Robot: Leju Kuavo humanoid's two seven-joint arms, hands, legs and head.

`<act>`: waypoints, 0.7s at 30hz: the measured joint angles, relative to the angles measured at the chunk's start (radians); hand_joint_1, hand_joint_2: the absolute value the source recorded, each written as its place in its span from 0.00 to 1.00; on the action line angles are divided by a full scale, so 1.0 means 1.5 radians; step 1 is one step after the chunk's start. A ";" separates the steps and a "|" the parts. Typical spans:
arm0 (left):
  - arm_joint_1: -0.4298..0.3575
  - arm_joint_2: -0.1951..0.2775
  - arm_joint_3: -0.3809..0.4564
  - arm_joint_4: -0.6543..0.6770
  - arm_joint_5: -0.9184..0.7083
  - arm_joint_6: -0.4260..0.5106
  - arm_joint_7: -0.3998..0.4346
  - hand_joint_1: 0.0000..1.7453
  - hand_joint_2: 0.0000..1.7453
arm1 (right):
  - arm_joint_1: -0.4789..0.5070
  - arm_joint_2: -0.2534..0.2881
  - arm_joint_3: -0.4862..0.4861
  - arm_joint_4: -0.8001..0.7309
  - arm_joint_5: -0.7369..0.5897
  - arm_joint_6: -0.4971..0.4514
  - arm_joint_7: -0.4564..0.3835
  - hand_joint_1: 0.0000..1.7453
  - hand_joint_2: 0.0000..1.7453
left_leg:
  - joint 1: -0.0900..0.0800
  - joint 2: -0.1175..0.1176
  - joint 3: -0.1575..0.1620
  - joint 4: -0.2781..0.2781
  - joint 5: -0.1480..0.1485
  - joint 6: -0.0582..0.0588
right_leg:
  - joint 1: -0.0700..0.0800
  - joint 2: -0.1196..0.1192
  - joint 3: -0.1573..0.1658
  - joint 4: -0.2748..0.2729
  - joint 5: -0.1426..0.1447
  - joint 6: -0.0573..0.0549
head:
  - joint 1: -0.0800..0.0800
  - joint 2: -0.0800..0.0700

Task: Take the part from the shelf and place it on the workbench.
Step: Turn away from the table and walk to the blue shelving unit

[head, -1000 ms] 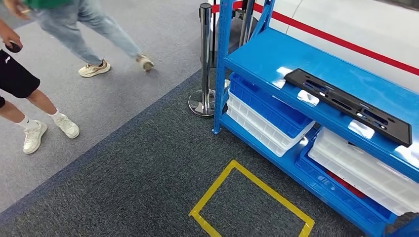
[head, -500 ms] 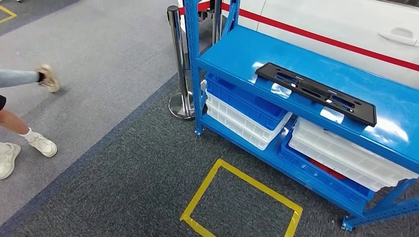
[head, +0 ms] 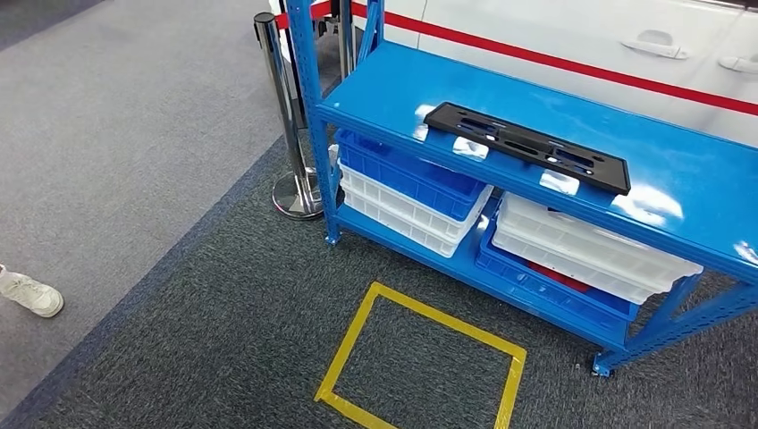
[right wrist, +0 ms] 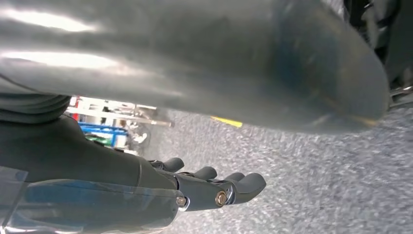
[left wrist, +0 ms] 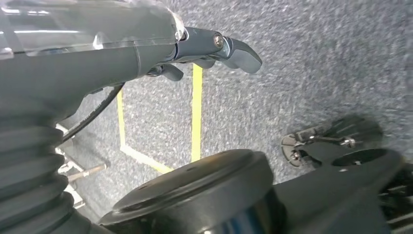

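On my far left a person's pale shoe [head: 31, 294] sits on the light grey floor. Next comes the chrome stanchion [head: 288, 116], just beside the blue shelf [head: 393, 89]. A yellow taped square [head: 420, 357] marks the dark carpet in front. The long black part [head: 526, 147] lies flat on the shelf's top board, above blue and white bins [head: 407, 190]. My left hand [left wrist: 214, 46] and right hand [right wrist: 214, 187] hang over carpet, fingers loosely apart, holding nothing

dark grey robot hand [left wrist: 214, 46]; brass screws; ribbed grey cover [left wrist: 29, 180]; black cable [left wrist: 97, 109]
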 joint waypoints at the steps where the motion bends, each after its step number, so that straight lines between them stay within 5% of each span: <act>1: -0.001 0.001 0.000 0.000 0.000 0.000 -0.001 0.00 1.00 | 0.000 0.000 0.000 0.000 0.001 0.001 0.000 0.00 0.00 | -0.002 0.004 0.001 0.000 -0.001 -0.003 | 0.002 -0.001 0.001 -0.006 -0.001 -0.004 | 0.000 0.000; 4: -0.004 0.002 0.000 0.000 0.001 0.000 -0.003 0.00 1.00 | 0.001 0.000 0.000 0.000 0.004 0.002 0.001 0.00 0.00 | -0.001 0.002 0.001 0.007 -0.010 -0.013 | -0.002 0.013 0.001 -0.010 0.003 -0.014 | -0.001 0.000; 6: -0.007 0.003 0.001 0.000 0.002 0.000 -0.005 0.00 1.00 | 0.000 0.000 0.000 0.000 0.005 0.003 0.001 0.00 0.00 | 0.002 -0.020 -0.018 0.058 -0.045 -0.020 | -0.005 0.021 0.001 -0.013 0.007 -0.021 | -0.003 0.000; 8: -0.010 0.004 0.002 0.000 0.004 -0.002 -0.008 0.00 0.50 | 0.000 0.000 0.000 0.000 0.006 0.003 0.003 0.00 0.00 | 0.003 -0.036 -0.052 0.147 -0.090 -0.023 | -0.005 0.032 -0.001 -0.013 0.008 -0.024 | -0.004 0.000; 10: -0.011 0.006 0.003 0.000 0.003 -0.004 -0.008 0.00 0.00 | 0.000 0.000 0.000 0.000 0.007 0.003 0.006 0.00 0.00 | 0.003 -0.041 -0.062 0.188 -0.096 -0.024 | -0.004 0.045 -0.001 -0.012 0.008 -0.024 | -0.004 0.000; 14: 0.002 0.005 0.003 0.000 -0.001 -0.005 -0.008 0.00 0.00 | -0.001 0.001 0.000 0.000 0.007 0.002 0.010 0.00 0.00 | 0.009 -0.065 0.004 0.047 -0.019 -0.021 | -0.005 0.078 -0.002 -0.005 0.007 -0.018 | -0.004 0.000; 16: 0.007 0.005 0.003 0.000 -0.001 -0.004 -0.008 0.00 0.00 | -0.002 0.001 0.000 0.000 0.007 0.002 0.010 0.00 0.00 | 0.010 -0.079 0.015 0.013 -0.018 -0.018 | -0.004 0.090 -0.012 -0.001 0.011 -0.009 | -0.004 0.000; 18: 0.007 0.003 0.002 0.000 -0.001 -0.004 -0.009 0.00 0.00 | 0.000 0.000 0.000 0.000 0.007 0.001 0.010 0.00 0.00 | 0.010 -0.073 0.014 0.005 -0.017 -0.010 | -0.005 0.098 -0.019 -0.002 0.015 0.001 | -0.004 0.000; 21: 0.008 0.000 0.002 0.000 -0.001 -0.004 -0.010 0.00 0.75 | 0.001 -0.003 -0.001 0.001 0.007 0.000 0.009 0.00 0.00 | 0.013 -0.055 0.013 -0.002 -0.009 0.003 | -0.003 0.068 -0.041 0.042 -0.013 0.009 | -0.001 0.000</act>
